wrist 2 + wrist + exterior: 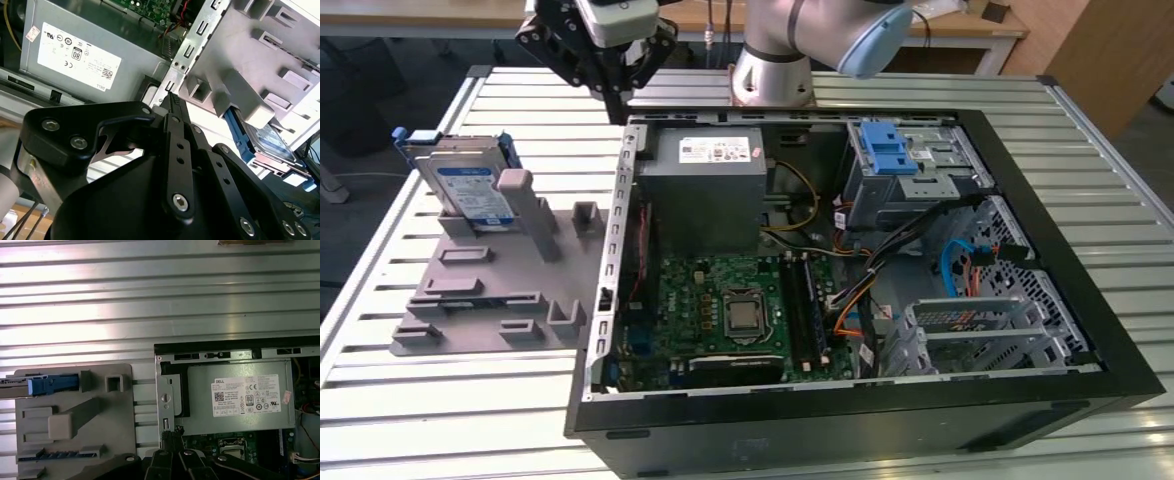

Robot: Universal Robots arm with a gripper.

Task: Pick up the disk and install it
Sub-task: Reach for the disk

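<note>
The arm's end effector [615,100], its fingers drawn together on nothing, hangs above the back corner of the open computer case [854,420]. The disk [464,188] stands on edge in a grey fixture [487,275] near the counter's [440,400] edge at the exterior view's left.

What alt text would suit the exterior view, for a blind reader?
A silver rectangular hard disk in a blue plastic bracket stands on edge in a grey plastic fixture, beside an open black computer case. The robot arm's black pincer, shut and empty, hangs above the case's edge.
</note>
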